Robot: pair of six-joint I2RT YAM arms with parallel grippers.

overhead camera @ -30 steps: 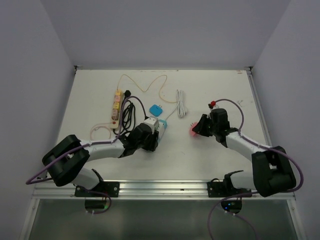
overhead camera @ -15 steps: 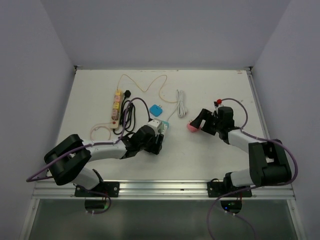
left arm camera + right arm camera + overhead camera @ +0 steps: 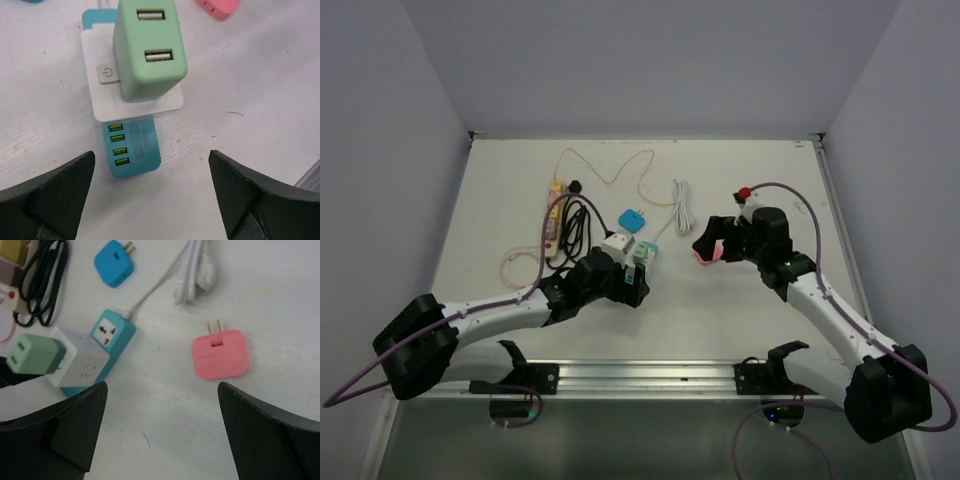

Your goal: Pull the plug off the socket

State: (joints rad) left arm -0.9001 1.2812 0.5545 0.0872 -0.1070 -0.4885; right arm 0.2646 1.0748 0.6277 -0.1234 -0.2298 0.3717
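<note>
Right fingers [image 3: 60, 435] and left fingers [image 3: 50, 200] have just spread: pink plug [image 3: 220, 354] lies freed on the counter [image 3: 165, 430], green charger [image 3: 150, 47] remains plugged.

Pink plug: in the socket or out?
Out. The pink plug lies loose with both prongs bare, apart from the blue socket block.

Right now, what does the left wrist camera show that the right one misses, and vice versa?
Only the left wrist view shows the power button on the white adapter and four green USB ports on the teal socket block. Only the right wrist view shows the white bundled cable, black cable and the prongs of the pink plug. Both show the green charger seated in that adapter.
</note>
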